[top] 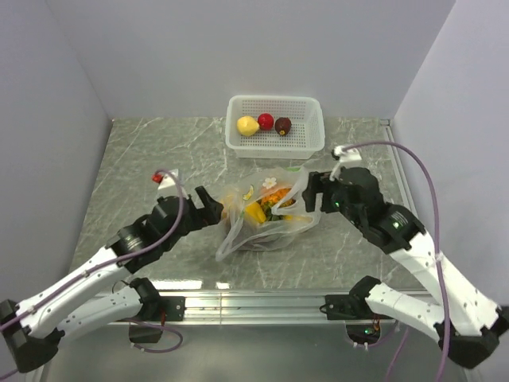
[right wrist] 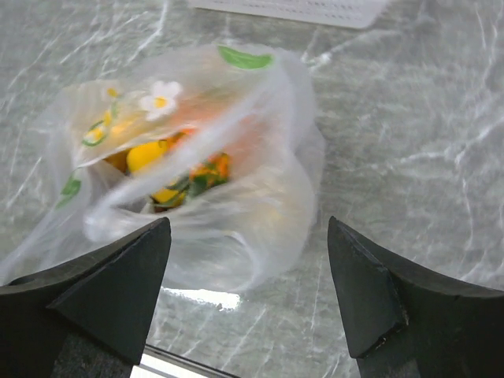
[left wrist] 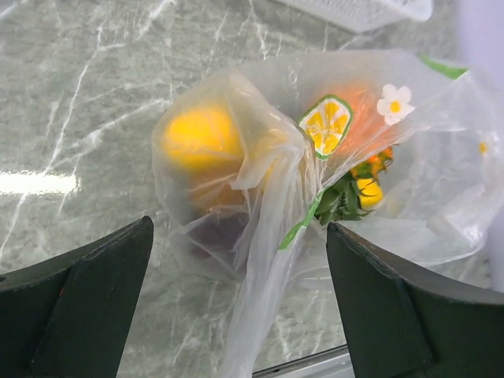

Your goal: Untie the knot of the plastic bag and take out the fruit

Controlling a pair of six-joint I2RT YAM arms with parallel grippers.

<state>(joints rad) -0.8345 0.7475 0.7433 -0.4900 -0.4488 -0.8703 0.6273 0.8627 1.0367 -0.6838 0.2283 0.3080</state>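
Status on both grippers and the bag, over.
Left gripper open, right gripper open, flanking the plastic bag. Bag on table, fruit inside. Nothing blocking the jaws.

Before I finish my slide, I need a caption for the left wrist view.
Open left gripper frames the plastic bag on the marble table, yellow fruit showing through, white basket beyond.

text: none legible | plastic bag (left wrist: 260,157): picture prints only (no letters, no numbers)
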